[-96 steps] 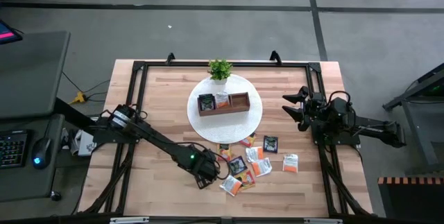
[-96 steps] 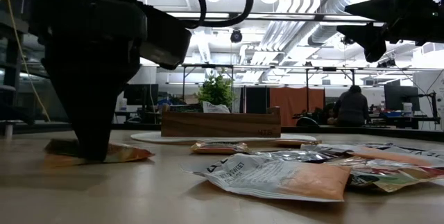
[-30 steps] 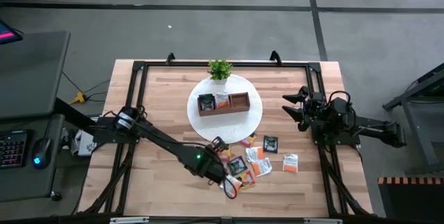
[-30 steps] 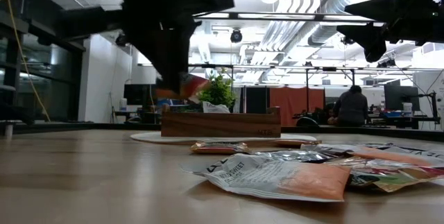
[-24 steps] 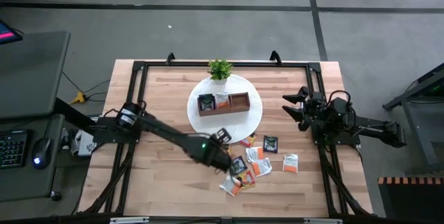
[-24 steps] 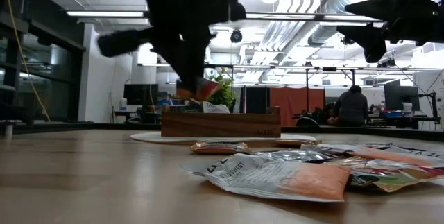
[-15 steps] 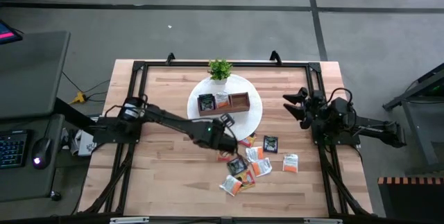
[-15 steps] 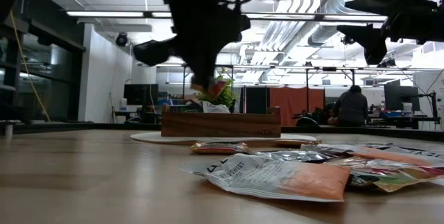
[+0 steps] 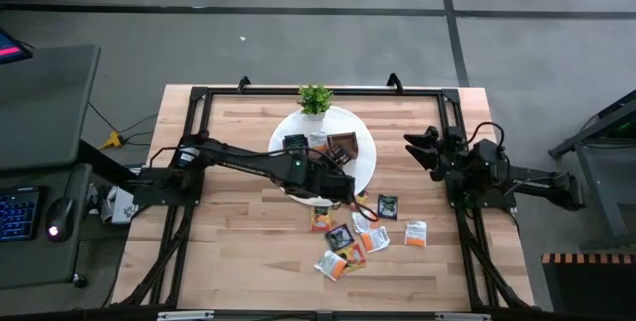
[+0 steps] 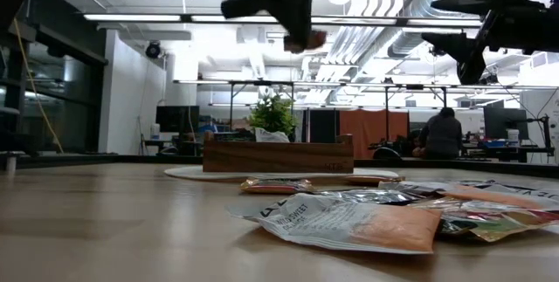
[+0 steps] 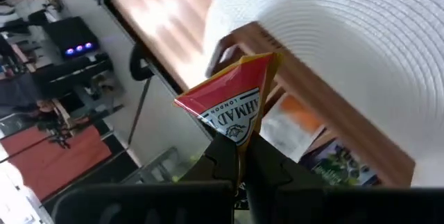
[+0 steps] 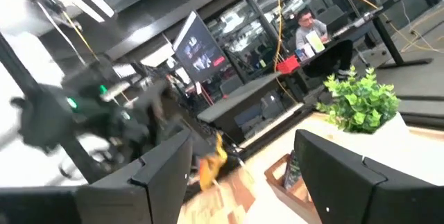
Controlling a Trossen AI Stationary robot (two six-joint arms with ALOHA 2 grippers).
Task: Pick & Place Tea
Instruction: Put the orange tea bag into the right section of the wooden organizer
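1. The left end effector [image 11: 239,172] is pinched shut on a red-and-orange foil tea sachet [image 11: 232,102], carried in the air over the brown wooden three-compartment tray [image 9: 343,141].
2. That tray sits on a round white plate [image 9: 363,167].
3. More loose tea sachets [image 9: 360,234] lie scattered on the table [image 9: 229,232].
4. The right end effector [image 9: 417,150] waits with fingers spread, empty, at the table's right side.

The left arm [image 9: 298,169] hid part of the wooden tray [image 9: 343,146]; the sachet's [image 11: 232,109] lower end was hidden between the fingers [image 11: 218,161].
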